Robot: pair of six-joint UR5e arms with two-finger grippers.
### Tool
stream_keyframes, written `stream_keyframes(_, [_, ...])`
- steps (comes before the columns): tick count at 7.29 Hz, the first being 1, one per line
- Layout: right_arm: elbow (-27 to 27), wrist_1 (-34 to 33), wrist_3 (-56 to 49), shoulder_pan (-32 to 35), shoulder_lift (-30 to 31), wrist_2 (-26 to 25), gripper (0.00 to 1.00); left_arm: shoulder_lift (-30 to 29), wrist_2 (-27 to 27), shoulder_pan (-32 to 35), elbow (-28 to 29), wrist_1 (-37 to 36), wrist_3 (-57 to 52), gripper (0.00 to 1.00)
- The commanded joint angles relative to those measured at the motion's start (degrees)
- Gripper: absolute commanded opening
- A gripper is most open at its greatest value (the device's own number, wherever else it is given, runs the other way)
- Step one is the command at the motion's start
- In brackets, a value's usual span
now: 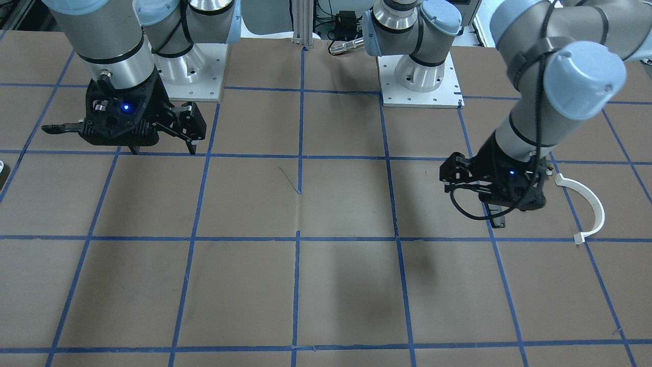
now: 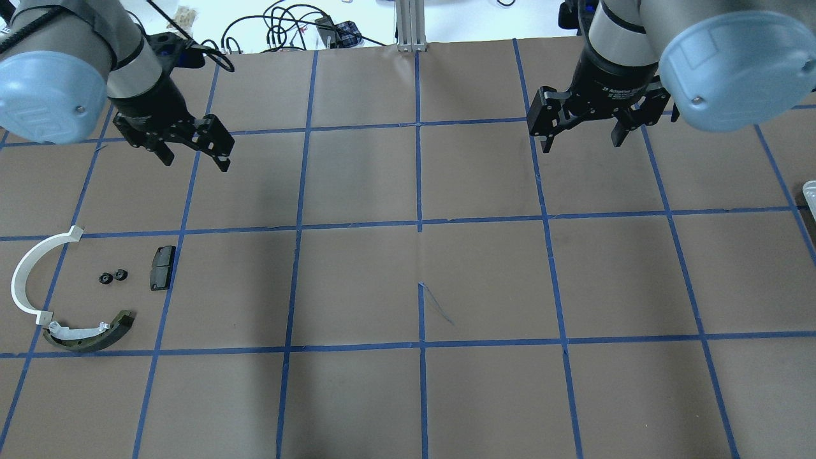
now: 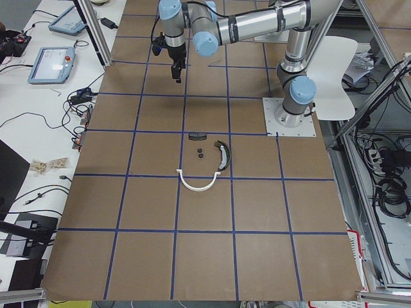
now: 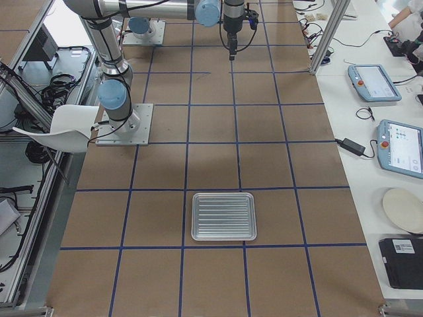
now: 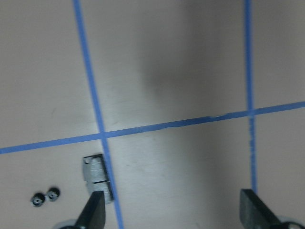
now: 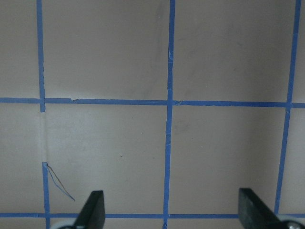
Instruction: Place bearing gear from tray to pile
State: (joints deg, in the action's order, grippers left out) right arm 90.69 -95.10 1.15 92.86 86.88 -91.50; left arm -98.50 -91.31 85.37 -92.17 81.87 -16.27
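Note:
The pile lies at the table's left: a white arc, an olive-edged shoe, a black pad and two small black bearing gears between them. The gears and the pad also show in the left wrist view. My left gripper is open and empty, held above the table behind the pile. My right gripper is open and empty over the far right squares. The ribbed metal tray lies flat on the robot's right end, with nothing showing in it.
Blue tape lines grid the brown table. The tray's edge just shows at the overhead view's right border. Both arm bases stand at the robot side of the table. Tablets and cables lie on side benches beyond the table.

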Motion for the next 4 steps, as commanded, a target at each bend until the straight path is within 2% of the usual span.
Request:
stream_keyframes(1, [-0.2,0.0,0.0,-0.1,0.0,0.3,1.0,3.1,0.4,8.3,0.3,2.0,2.6,1.0])
stream_keyframes(3, [-0.5,0.5,-0.8,-0.7,1.4,0.4,1.0,6.7,4.5,9.3,0.6,5.1,6.0,1.0])
stream_keyframes(4, [-0.5,0.5,-1.1,-0.8,2.3,0.4,1.0,8.4,4.4,8.9,1.2,8.3,5.8,1.0])
